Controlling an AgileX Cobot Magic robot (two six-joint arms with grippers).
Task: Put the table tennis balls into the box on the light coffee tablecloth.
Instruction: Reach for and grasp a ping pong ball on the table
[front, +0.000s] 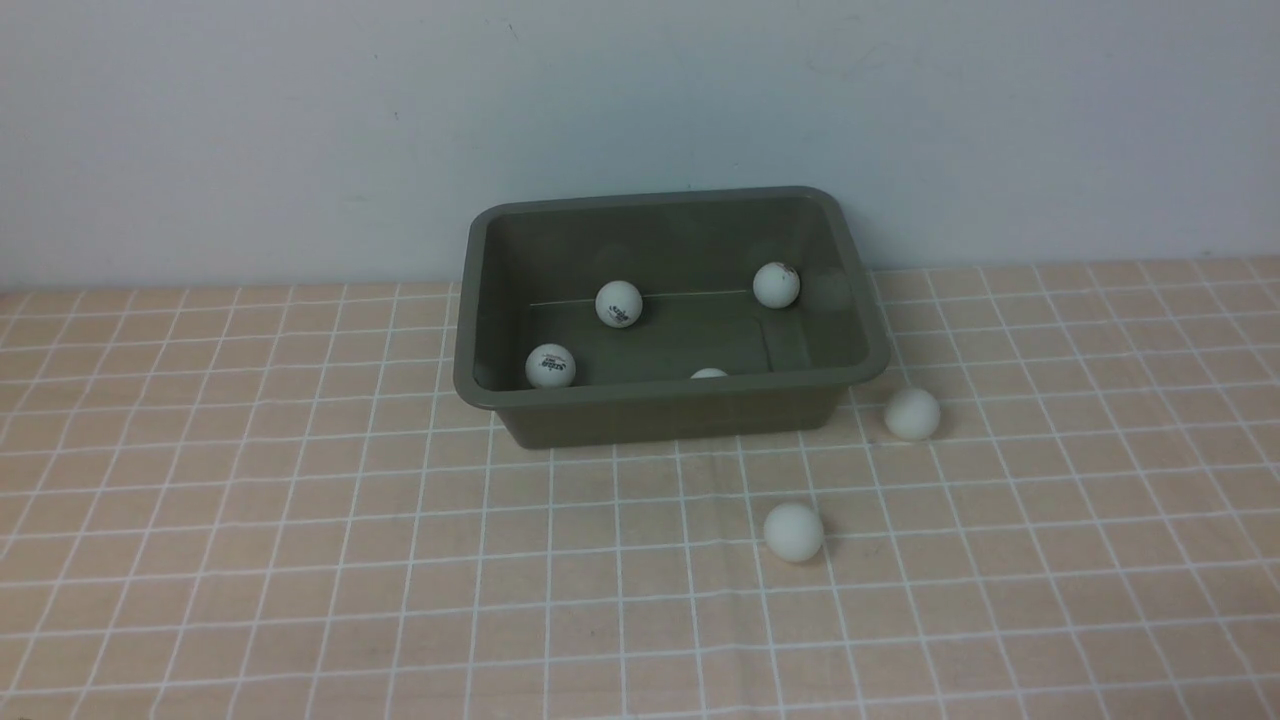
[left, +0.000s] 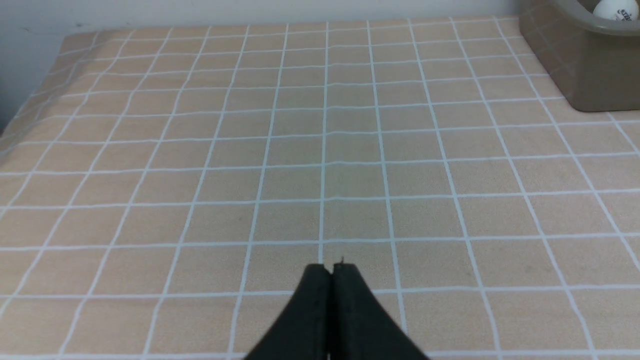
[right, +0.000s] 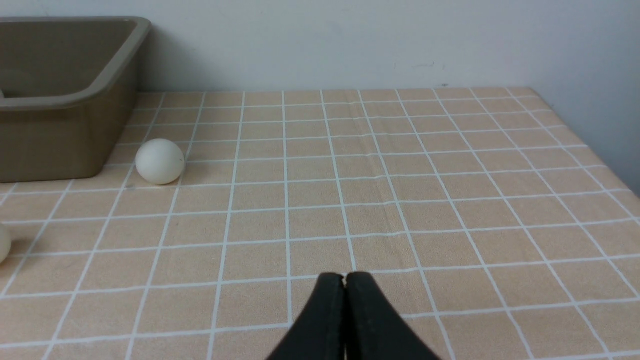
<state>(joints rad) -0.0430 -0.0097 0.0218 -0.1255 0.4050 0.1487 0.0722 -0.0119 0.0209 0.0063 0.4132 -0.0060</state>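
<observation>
Four table tennis balls lie inside the box, which stands on the light coffee tablecloth close to the wall. Reading the box as a clock face from the front camera, there's one near ten o'clock, one at two, one at eight, and one at six half hidden by the near rim.

Two more are out on the cloth. The corner ball is at four o'clock from the box, just beside its near right corner. The front ball is at five o'clock, farther out and apart from the box.

Over to the right gripper: black fingers pressed together, nothing between them. Taking the way they point as twelve, the corner ball is at about ten o'clock, well apart, and the front ball is only a sliver at the picture's edge, near nine.

The left gripper is closed too, and empty. The box is at its two o'clock, well apart, with one ball peeking over the rim.
</observation>
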